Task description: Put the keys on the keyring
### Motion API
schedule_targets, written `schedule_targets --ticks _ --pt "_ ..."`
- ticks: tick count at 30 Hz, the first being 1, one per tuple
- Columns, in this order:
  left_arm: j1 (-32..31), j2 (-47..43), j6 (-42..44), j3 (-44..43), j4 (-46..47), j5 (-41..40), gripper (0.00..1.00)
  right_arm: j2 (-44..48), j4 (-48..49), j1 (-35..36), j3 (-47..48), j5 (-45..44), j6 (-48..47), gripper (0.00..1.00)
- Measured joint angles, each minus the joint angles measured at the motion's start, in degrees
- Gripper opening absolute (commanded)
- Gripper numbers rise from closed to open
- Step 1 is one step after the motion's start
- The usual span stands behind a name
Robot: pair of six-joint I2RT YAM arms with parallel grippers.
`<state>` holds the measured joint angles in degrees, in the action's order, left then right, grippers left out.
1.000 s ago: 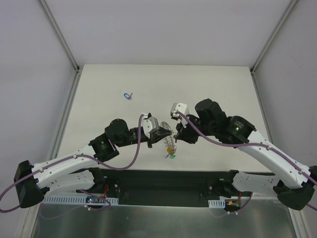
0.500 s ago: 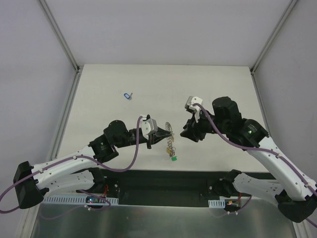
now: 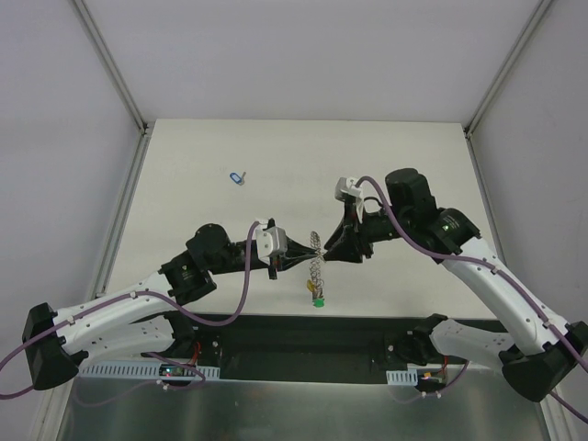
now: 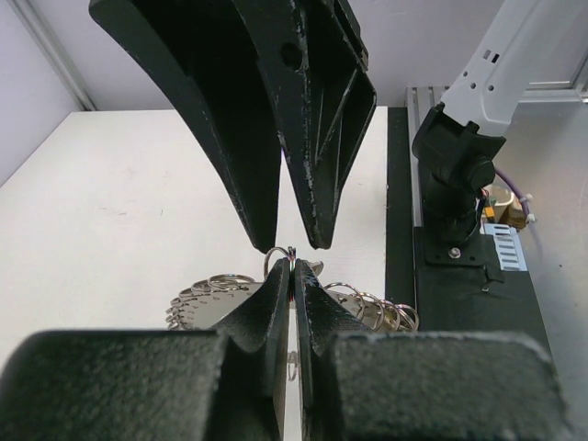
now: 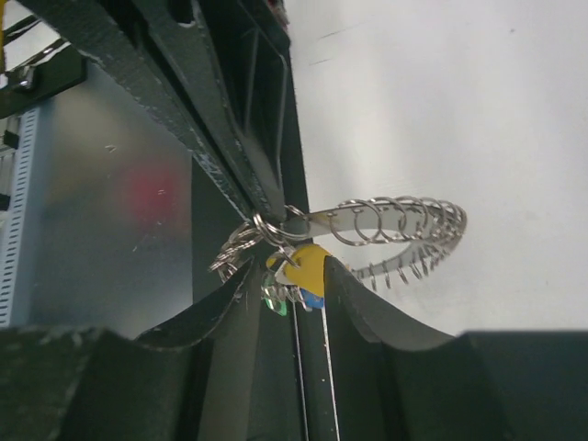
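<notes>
The keyring (image 3: 317,264) hangs in the air between both arms, a grey disc (image 4: 207,303) edged with wire loops (image 5: 404,220). My left gripper (image 3: 308,251) (image 4: 293,262) is shut on one wire loop at its rim. Keys (image 3: 317,296) dangle below it, showing a yellow tag (image 5: 310,266), a green tag (image 5: 276,299) and a blue one. My right gripper (image 3: 329,254) (image 5: 288,276) is open, its fingertips at the wire loop by the left fingertips, with the yellow tag hanging beyond them. Another key with a blue tag (image 3: 238,176) lies on the table at the far left.
The white table (image 3: 413,165) is bordered by metal rails (image 3: 115,73). The black base strip (image 3: 312,335) with both arm mounts runs along the near edge, just below the hanging keys. The right arm's base (image 4: 459,175) stands close behind the ring in the left wrist view.
My right gripper opened, drew back to the right, then returned to the ring. The left gripper kept its hold and the keys now hang slightly nearer the front edge.
</notes>
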<state>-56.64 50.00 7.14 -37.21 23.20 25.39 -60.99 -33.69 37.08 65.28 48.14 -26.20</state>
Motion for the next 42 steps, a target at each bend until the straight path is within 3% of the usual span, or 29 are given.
schedule_targets --ticks 10,20,42 --pt "0.0 0.0 0.0 -0.2 -0.5 0.8 0.0 -1.3 0.0 -0.1 0.1 6.5 -1.7 0.23" --pt "0.0 -0.2 0.0 -1.2 -1.5 1.7 0.0 -1.5 -0.4 -0.6 0.1 7.3 -2.6 0.24" --pt "0.0 -0.9 0.0 -2.5 -1.6 3.2 0.0 -2.4 -0.4 -0.9 0.1 9.4 -2.8 0.14"
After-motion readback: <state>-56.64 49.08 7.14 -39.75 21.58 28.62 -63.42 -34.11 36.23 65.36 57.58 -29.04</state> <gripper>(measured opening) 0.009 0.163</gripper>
